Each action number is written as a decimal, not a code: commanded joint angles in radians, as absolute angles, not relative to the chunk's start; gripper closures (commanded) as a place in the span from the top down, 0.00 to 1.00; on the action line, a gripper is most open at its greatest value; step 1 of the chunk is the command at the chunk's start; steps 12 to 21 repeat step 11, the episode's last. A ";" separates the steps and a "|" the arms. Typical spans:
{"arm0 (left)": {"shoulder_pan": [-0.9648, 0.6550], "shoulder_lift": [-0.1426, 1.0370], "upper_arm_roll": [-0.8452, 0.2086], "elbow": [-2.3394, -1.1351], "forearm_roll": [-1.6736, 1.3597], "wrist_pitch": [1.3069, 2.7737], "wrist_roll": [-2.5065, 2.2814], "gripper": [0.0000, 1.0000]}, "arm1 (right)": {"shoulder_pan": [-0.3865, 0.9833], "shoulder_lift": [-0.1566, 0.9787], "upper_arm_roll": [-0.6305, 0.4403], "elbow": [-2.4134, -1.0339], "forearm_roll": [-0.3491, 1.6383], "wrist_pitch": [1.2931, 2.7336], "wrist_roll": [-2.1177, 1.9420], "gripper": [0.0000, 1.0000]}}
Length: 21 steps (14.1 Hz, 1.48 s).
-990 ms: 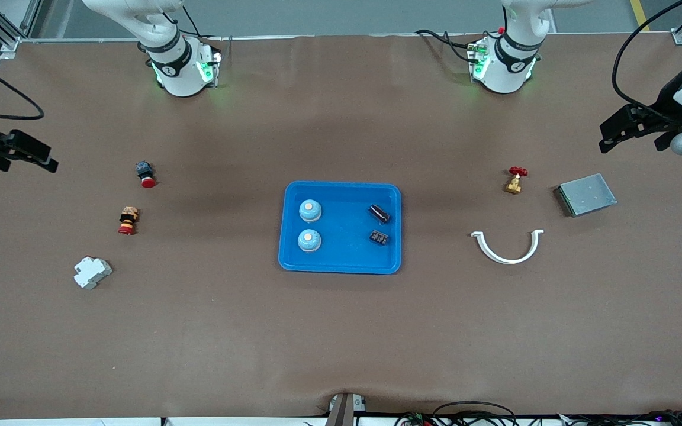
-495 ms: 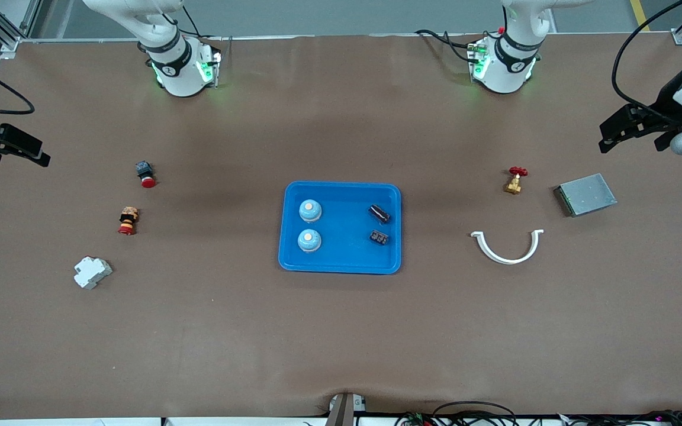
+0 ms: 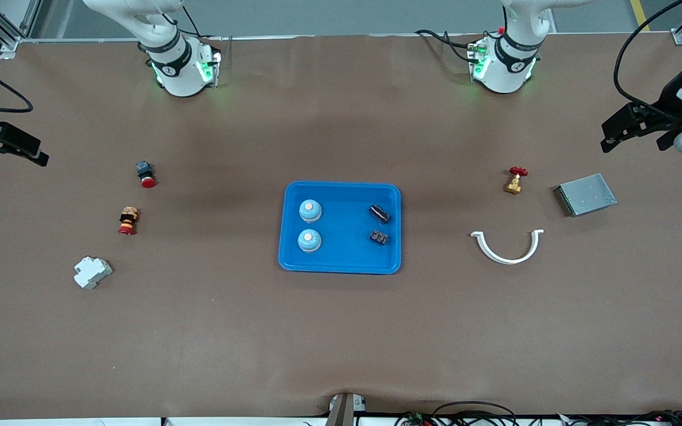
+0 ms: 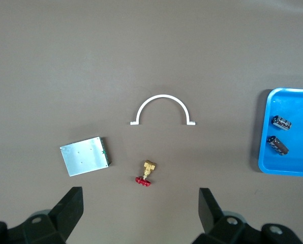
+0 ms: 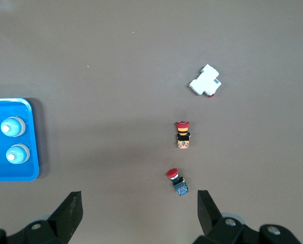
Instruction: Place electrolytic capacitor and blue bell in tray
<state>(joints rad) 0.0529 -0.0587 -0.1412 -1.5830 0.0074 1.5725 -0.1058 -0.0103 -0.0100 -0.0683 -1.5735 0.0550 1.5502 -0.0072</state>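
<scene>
The bright-blue tray (image 3: pixel 341 263) sits at the table's middle. In it are two blue bells (image 3: pixel 310 210) (image 3: pixel 309 239) toward the right arm's end and two black electrolytic capacitors (image 3: pixel 379 213) (image 3: pixel 379 237) toward the left arm's end. The tray's edge with the capacitors (image 4: pixel 277 144) shows in the left wrist view, with the bells (image 5: pixel 12 127) in the right wrist view. My left gripper (image 3: pixel 619 131) is open and empty, high over the table's edge at the left arm's end. My right gripper (image 3: pixel 24 148) is open and empty, high over the right arm's end.
Toward the left arm's end lie a grey metal box (image 3: pixel 585 194), a brass valve with red handle (image 3: pixel 514 180) and a white half-ring (image 3: pixel 508 248). Toward the right arm's end lie two red push buttons (image 3: pixel 145 174) (image 3: pixel 128 220) and a white breaker (image 3: pixel 92 272).
My right gripper has drawn outward toward the right arm's end of the table. My left gripper has stayed where it was. Nothing on the table moved.
</scene>
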 commanded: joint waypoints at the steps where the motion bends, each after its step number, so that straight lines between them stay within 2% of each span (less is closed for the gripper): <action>1: 0.054 -0.043 -0.144 -1.546 0.046 1.549 -0.083 1.00 | -0.021 0.005 -0.054 -1.545 0.041 1.526 0.005 1.00; 21: 0.049 -0.041 -0.144 -1.548 0.049 1.539 -0.084 1.00 | -0.025 0.005 -0.054 -1.542 0.040 1.529 0.000 1.00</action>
